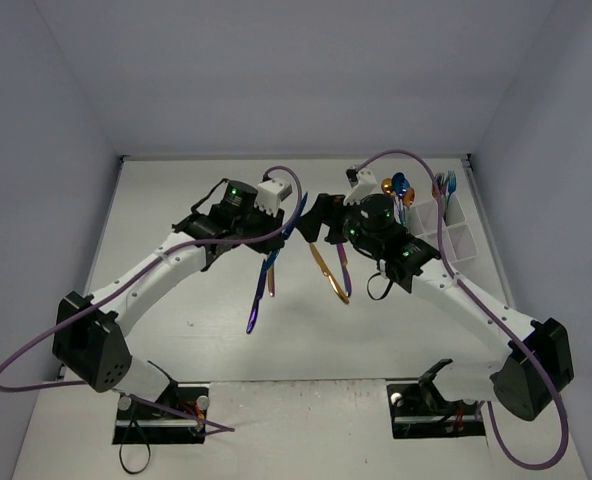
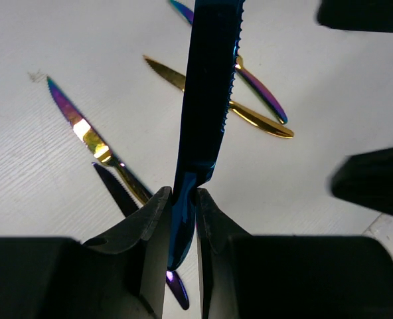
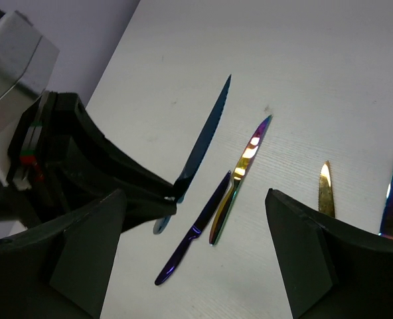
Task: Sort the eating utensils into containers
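White divided plastic caddy (image 1: 463,235) sits back right on the white surface (image 1: 306,340), with metal spoons (image 1: 401,185) and forks (image 1: 444,183) upright inside. Left hand (image 2: 183,196) pinches a dark blue serrated knife (image 2: 210,86) just below the blade. Right hand (image 3: 193,199) spread wide, empty, over a loose rainbow knife (image 3: 243,173), a purple knife (image 3: 196,229) and a gold knife (image 3: 325,189).

text: none readable | labels: none readable | brands: none readable | numbers: none readable | signs: none readable

white table (image 1: 226,360), pale grey walls (image 1: 276,70), sm. scuff (image 2: 36,76) on top
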